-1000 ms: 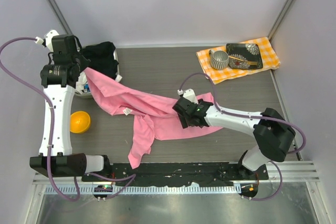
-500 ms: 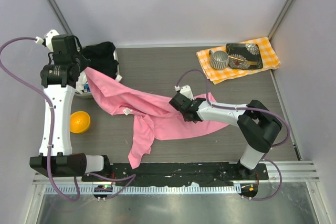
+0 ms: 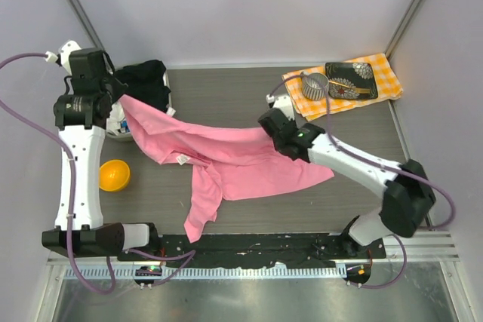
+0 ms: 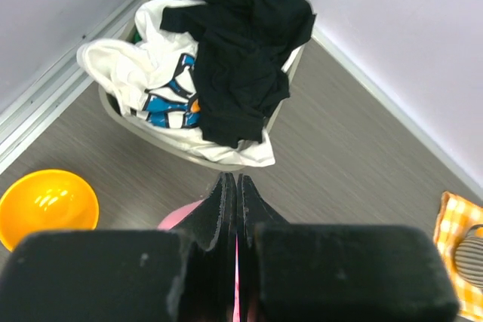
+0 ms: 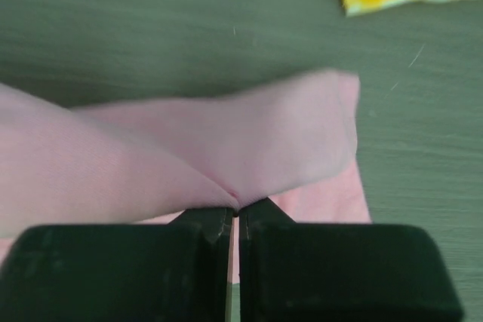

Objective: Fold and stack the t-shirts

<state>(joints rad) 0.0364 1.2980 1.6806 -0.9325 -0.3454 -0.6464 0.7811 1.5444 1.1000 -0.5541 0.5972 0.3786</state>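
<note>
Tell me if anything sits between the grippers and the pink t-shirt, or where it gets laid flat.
Nothing visible does. The left gripper and right gripper are both shut on the pink t-shirt. The orange bowl and laundry basket sit at its left side, the checked cloth at the far right.

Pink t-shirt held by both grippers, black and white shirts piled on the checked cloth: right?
No: the black and white shirts are piled in the basket, not on the checked cloth, as the left wrist view shows. The left gripper and right gripper do hold the pink t-shirt.
</note>
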